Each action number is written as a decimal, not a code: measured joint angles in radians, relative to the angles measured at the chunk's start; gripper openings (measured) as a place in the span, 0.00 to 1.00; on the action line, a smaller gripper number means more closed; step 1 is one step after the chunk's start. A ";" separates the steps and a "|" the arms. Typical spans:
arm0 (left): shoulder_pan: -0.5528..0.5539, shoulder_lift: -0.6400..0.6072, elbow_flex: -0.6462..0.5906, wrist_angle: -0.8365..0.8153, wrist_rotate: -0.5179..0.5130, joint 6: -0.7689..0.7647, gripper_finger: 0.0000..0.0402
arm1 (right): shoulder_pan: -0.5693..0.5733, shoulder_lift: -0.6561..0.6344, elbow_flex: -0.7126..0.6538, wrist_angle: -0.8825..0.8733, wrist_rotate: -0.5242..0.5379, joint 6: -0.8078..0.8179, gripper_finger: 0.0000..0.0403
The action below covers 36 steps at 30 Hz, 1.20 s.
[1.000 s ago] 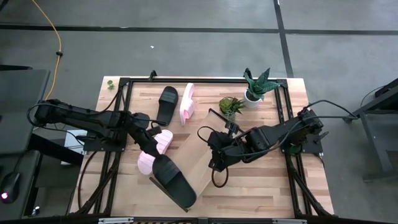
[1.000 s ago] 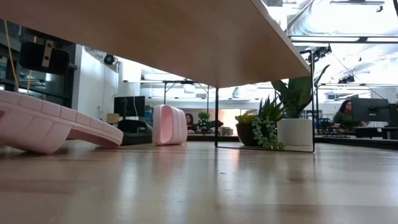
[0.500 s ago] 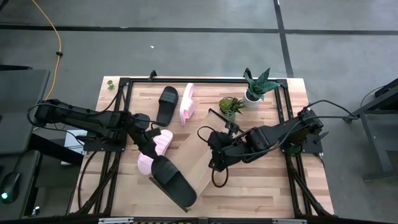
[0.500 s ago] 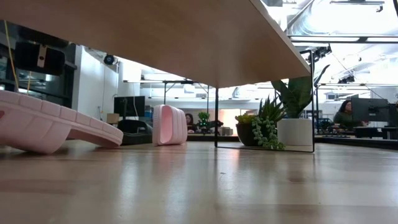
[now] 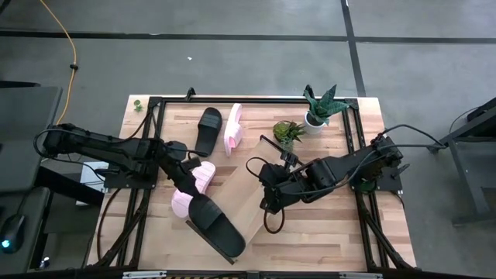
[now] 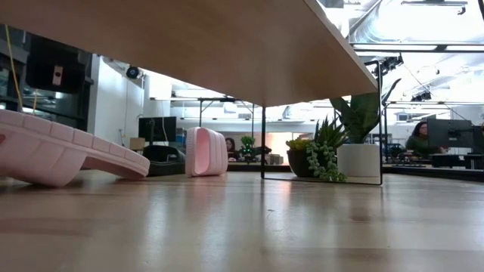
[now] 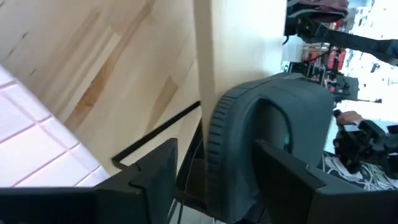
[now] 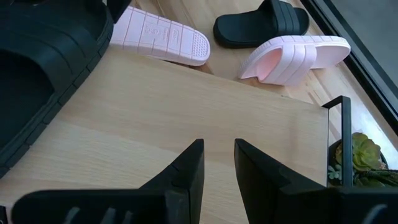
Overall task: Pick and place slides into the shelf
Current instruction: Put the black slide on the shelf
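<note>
The shelf (image 5: 252, 186) is a light-wood board lying slanted across the table's middle; in the low view its underside (image 6: 227, 45) hangs raised above the tabletop. One black slide (image 5: 217, 226) lies on the shelf's near end. My left gripper (image 7: 217, 180) is open, its fingers on either side of that slide's strap end (image 7: 261, 143). A pink slide (image 5: 194, 186) lies on the table beside it. Another black slide (image 5: 208, 130) lies flat at the far side, and a pink one (image 5: 232, 128) stands on its edge. My right gripper (image 5: 267, 203) is at the shelf's right long edge. My right gripper holds nothing; it hovers over the shelf, about halfway along. The fingers (image 8: 186, 168) stand close together and point across the board top (image 8: 186, 106) toward the table's left. The board's top shows between them. The board sits level, raised off the tabletop.
Two potted plants (image 5: 319, 108) (image 5: 288, 133) stand at the far right, the smaller one close to the shelf's far end. A black metal frame (image 5: 155, 105) runs round the tabletop. Bare wood lies at the near right (image 5: 325, 232). People sit in the room beyond (image 6: 420, 140).
My left arm has shifted a little beside the black slide. The slide stays lying on the shelf's near end, and the shelf stays level.
</note>
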<state>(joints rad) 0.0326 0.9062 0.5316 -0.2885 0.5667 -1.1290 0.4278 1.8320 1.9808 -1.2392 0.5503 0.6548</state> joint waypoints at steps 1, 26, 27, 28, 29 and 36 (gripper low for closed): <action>0.001 0.000 0.000 -0.008 -0.001 0.006 0.50 | 0.000 0.000 0.000 0.000 0.000 0.000 0.19; 0.504 -0.040 0.000 -0.020 -0.010 0.233 0.53 | 0.000 0.000 0.000 0.002 0.049 0.026 0.19; 0.515 -0.040 0.000 -0.020 -0.044 0.235 0.53 | 0.000 0.000 0.000 0.002 0.049 0.026 0.19; 0.525 -0.040 0.000 -0.017 -0.075 0.235 0.53 | 0.000 0.000 0.000 0.002 0.050 0.026 0.19; 0.534 -0.040 0.000 -0.007 -0.097 0.235 0.53 | 0.000 0.000 0.000 0.002 0.051 0.026 0.19; 0.608 -0.046 0.061 0.011 -0.130 0.473 0.50 | 0.000 0.000 0.000 0.001 0.051 0.037 0.19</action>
<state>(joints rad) 0.6411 0.8600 0.5930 -0.2770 0.4371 -0.6563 0.4278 1.8322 1.9808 -1.2381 0.6010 0.6922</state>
